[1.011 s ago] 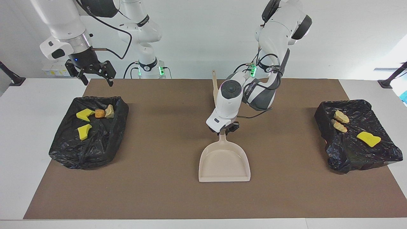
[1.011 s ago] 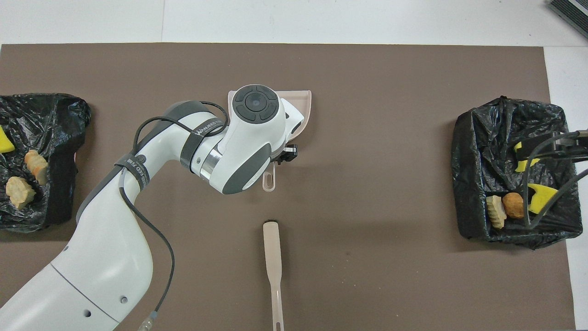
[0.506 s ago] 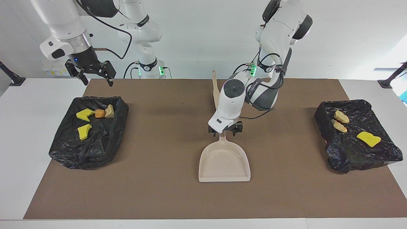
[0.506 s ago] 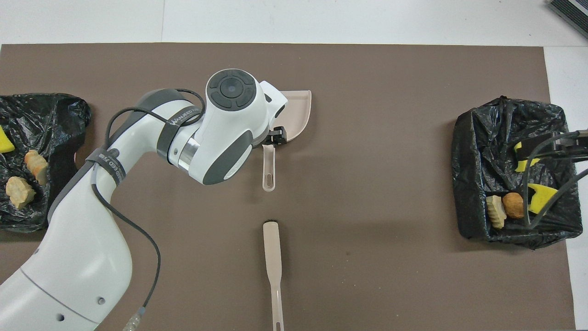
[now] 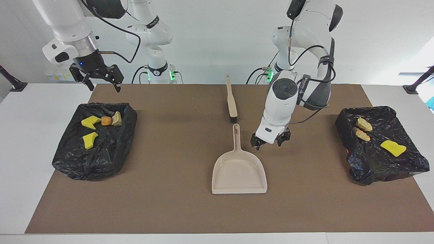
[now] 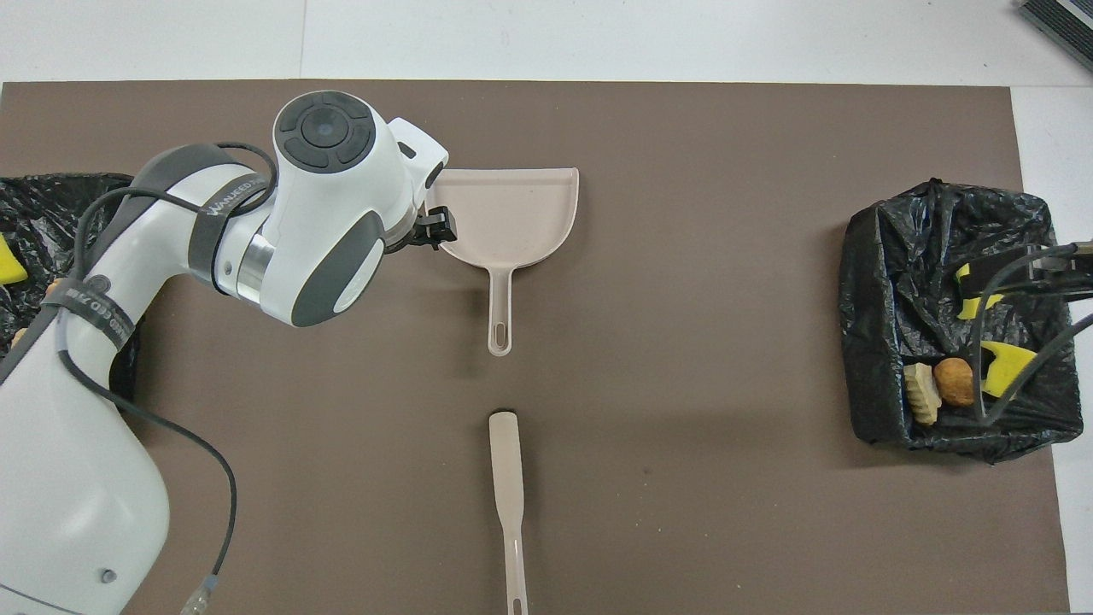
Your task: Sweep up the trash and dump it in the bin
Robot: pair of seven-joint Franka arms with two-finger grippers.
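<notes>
Trash sits in both bins, so you have nothing loose on the mat: two yellow chunks (image 5: pixel 89 131), an orange lump (image 5: pixel 106 120) and a tan lump (image 5: pixel 117 118) lie in the black-lined bin (image 5: pixel 101 159) at the right arm's end, at nine o'clock of the dustpan in the facing view. Two more tan lumps (image 5: pixel 363 129) and a yellow chunk (image 5: pixel 392 148) lie in the other black-lined bin (image 5: pixel 379 169) at the left arm's end, at three o'clock of the dustpan.

Your left gripper (image 5: pixel 270 140) hangs low over the brown mat (image 5: pixel 169 203) just beside the dustpan (image 5: pixel 239 171), at its two o'clock, fingers apart and holding nothing. The brush (image 5: pixel 232 101) lies nearer the robots, at twelve o'clock of the dustpan handle, apart from it.

Your right gripper (image 5: pixel 100 82) waits raised over its bin, fingers spread and empty.
</notes>
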